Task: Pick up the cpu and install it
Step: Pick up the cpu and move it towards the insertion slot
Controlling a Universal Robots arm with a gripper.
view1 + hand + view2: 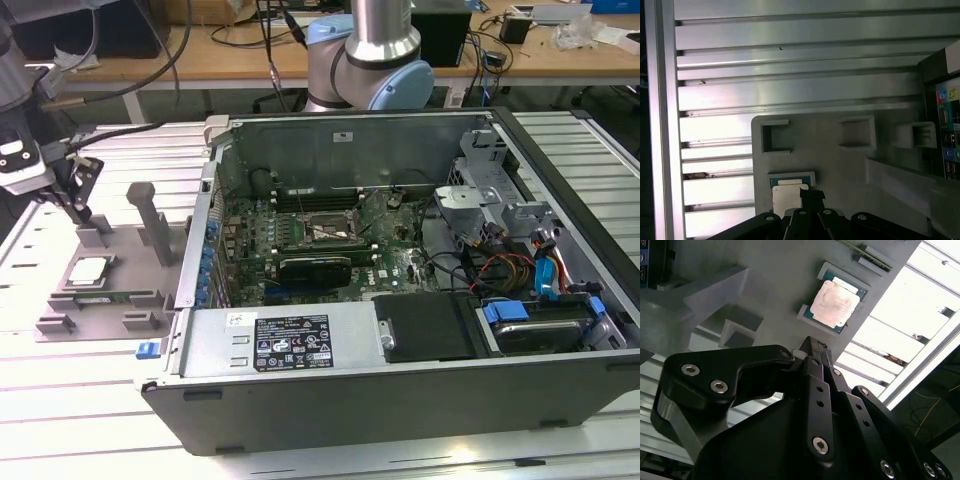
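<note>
The cpu (88,270) is a flat silver square lying in a recess of the grey fixture plate (60,325), at the exterior view's left, outside the computer case. It also appears as the cpu (835,304) in the second wrist view and the cpu (786,196) in the first wrist view. My gripper (81,211) hangs a short way above the plate, just behind the cpu and apart from it. Its black fingers (812,352) are closed together with nothing between them. The black-and-metal socket frame (322,228) sits on the motherboard inside the open case.
The open computer case (400,400) fills the middle and the exterior view's right, with drives and cables inside. One tall grey upright post stands on the fixture plate beside my gripper. A green memory stick (110,298) lies along the plate's front. The bench is ribbed aluminium (790,95).
</note>
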